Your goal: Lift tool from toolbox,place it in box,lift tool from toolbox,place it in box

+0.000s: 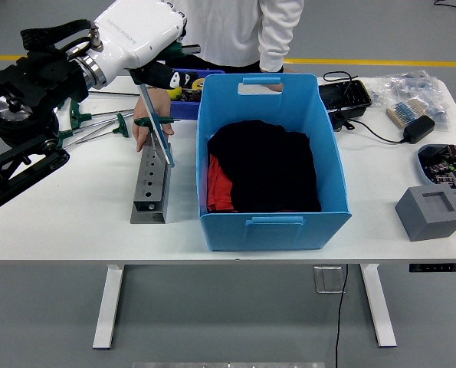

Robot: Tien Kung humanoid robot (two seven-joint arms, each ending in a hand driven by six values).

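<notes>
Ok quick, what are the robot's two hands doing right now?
Left hand: closed on a long thin tool, lifted over the table beside the blue box.
Right hand: not in view.

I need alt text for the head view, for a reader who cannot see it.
The robot's left hand holds a long blue-bladed tool raised over a white table, left of a blue box with dark and red cloth inside. A person's hand rests behind a grey metal block; a small blue toolbox stands behind it.
</notes>
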